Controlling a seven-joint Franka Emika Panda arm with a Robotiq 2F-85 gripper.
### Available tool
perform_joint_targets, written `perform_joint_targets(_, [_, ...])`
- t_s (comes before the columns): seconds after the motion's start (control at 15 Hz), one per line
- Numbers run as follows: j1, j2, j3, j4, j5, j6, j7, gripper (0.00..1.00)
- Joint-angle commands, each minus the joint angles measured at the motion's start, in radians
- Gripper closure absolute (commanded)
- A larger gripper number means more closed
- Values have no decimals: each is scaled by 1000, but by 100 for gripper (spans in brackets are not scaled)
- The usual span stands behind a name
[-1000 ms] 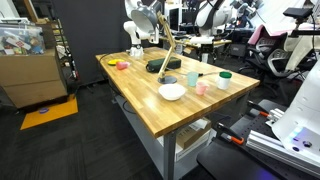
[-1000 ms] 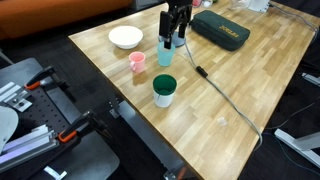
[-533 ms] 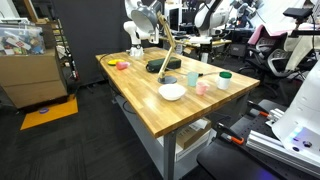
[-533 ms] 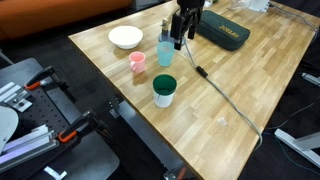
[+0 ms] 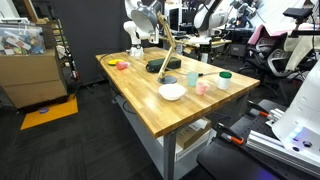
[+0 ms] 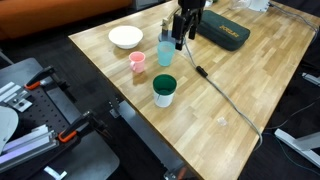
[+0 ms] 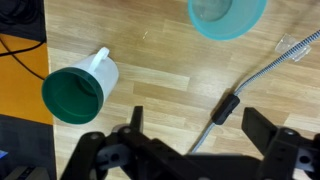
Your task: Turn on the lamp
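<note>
Status: gripper [image 7: 192,125] wide open, empty, hovering over the cord's switch [image 7: 228,105]. In an exterior view the lamp [image 6: 222,30] has its base to the gripper's left on the bench [image 6: 260,90]. Risk: an off-centre press slides the cord, or clips the blue cup [image 7: 228,15] at 12 o'clock.

White arm [image 5: 136,30], rounded joints, black angular gripper [image 6: 179,40]

Blue cup [image 7: 228,14] partly beyond top edge
</note>
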Motion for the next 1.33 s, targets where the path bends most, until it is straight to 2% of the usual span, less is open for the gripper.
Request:
perform_joint_targets(0.0, [-6, 58, 0, 84, 25, -23, -32, 0])
perform_joint_targets(0.53, [-41, 223, 6, 292, 109, -91, -91, 0])
perform_joint_targets(0.6, [-13, 189, -12, 224, 87, -36, -58, 0])
perform_joint_targets(0.8, [-24, 223, -13, 274, 94, -58, -66, 0])
perform_joint_targets(1.13, [-23, 224, -12, 277, 95, -62, -66, 0])
perform_joint_targets(1.2, [-23, 224, -12, 277, 95, -62, -66, 16])
perform_joint_targets(1.27, [-23, 231, -14, 286, 95, -65, -62, 28])
